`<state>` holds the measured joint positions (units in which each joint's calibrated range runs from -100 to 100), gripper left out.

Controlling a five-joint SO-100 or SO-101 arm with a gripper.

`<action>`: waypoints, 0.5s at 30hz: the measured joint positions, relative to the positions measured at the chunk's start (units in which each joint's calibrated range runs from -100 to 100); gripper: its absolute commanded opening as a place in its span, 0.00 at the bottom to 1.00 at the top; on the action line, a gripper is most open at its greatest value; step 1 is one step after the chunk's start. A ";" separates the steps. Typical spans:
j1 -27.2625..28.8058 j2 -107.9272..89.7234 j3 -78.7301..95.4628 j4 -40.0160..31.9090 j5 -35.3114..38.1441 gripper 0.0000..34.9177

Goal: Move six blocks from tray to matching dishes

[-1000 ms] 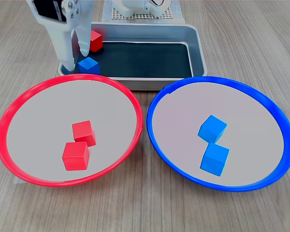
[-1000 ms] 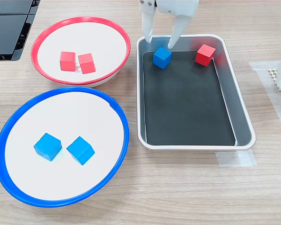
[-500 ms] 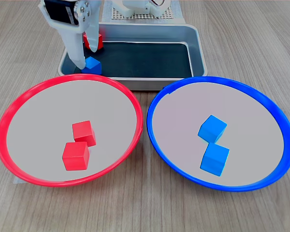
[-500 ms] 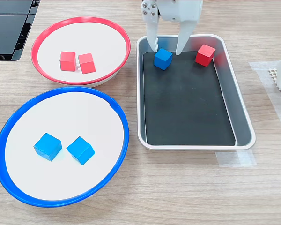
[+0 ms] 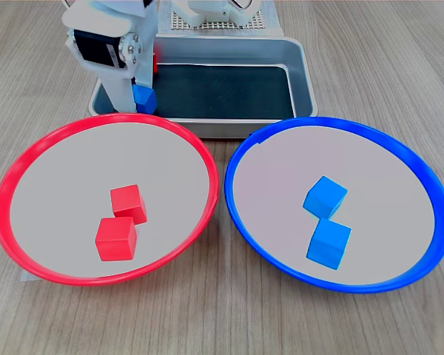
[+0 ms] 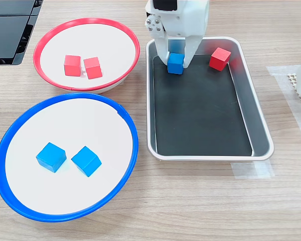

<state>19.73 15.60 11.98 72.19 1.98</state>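
gripper pinching blue block | tray far-left corner, second exterior view | lift straight, clear wall

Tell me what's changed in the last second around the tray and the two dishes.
The pincer has come down into the tray and closed its fingers around the blue block there; a second ago they stood open above it. That block looks slightly turned between the fingers. Unchanged: the red block in the tray, two red blocks in the red-rimmed dish and two blue blocks in the blue-rimmed dish.
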 measured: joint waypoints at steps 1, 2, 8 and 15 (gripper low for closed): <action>-0.44 0.00 -0.36 0.33 0.39 0.01; -1.24 -0.43 -0.91 1.31 1.07 0.01; -9.82 -7.67 -7.35 13.46 4.30 0.01; -25.31 -1.53 -26.95 8.16 -1.81 0.02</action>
<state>-5.58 14.07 -14.97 80.34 0.17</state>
